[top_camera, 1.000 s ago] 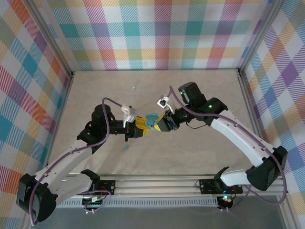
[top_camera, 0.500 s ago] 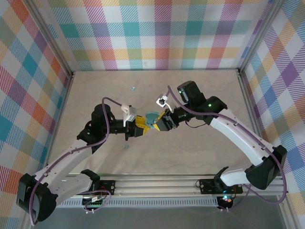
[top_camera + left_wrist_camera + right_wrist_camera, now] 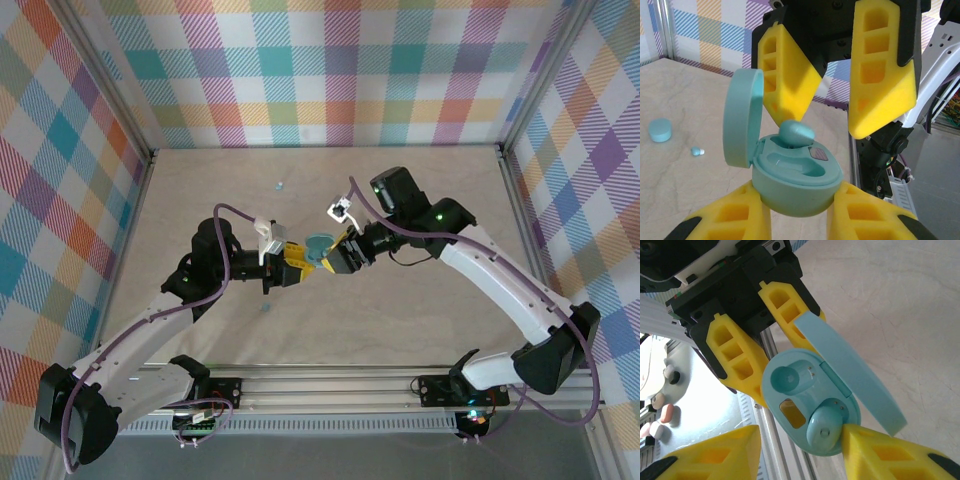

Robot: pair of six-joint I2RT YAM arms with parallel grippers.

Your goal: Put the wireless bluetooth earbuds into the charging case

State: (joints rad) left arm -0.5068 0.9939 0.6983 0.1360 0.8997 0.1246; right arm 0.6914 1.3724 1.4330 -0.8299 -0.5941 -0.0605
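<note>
Above the middle of the pale beige table (image 3: 420,320), my left gripper (image 3: 797,212) is clamped on the base of the pale teal oval plastic charging case (image 3: 790,192). It holds the case level in mid-air, round hinged lid (image 3: 742,117) swung up, so the sockets face my other arm. Toward the table's far edge, a loose pale-blue plastic earbud (image 3: 697,150) lies beside a small round pale-blue piece (image 3: 660,130), both well apart from the work. In the case, one shiny pale-blue earbud (image 3: 824,429) sits in the socket nearest my right arm; the neighbouring socket looks empty. My right gripper (image 3: 800,452) hangs over that bud with its jaws apart, wider than the bud, one finger just against it and gripping nothing. I judge the bud delivered but standing proud of its socket, so a gentle press may be needed.
</note>
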